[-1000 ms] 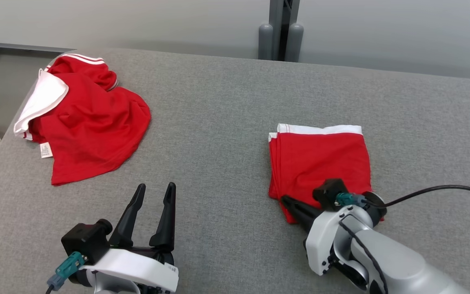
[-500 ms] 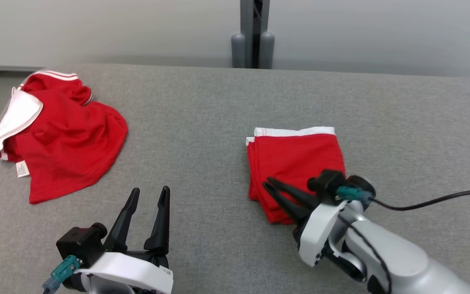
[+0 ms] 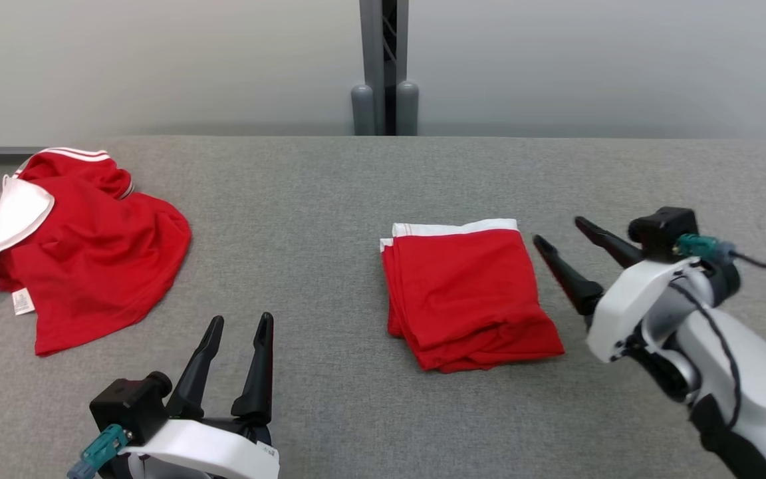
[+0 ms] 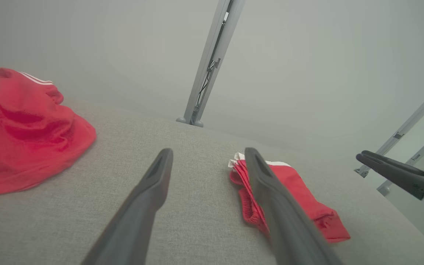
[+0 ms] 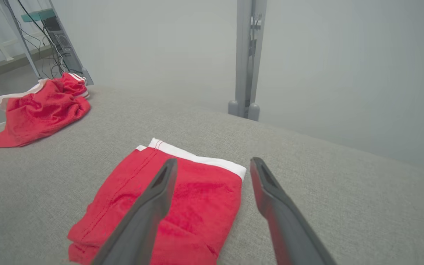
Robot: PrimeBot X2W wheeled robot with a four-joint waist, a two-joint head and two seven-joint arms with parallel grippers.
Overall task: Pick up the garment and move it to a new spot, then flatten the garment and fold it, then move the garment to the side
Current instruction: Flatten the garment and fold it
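I read this as lab: grey padded table (image 3: 330,199), aluminium frame post (image 3: 383,66), cabled computer tower (image 5: 63,48), bare walls (image 3: 157,66).

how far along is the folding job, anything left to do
Done: the folded red garment lies in a neat stack on the grey table, right of centre. In hand: nothing; the right gripper stands open beside it, not touching, and the left gripper is open too. Left: a crumpled red garment at the table's left end, unfolded.

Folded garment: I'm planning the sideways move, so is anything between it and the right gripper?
Nothing visible. The right gripper, jaws open, hangs just right of the folded garment, with only grey table between them. The crumpled garment lies far left.
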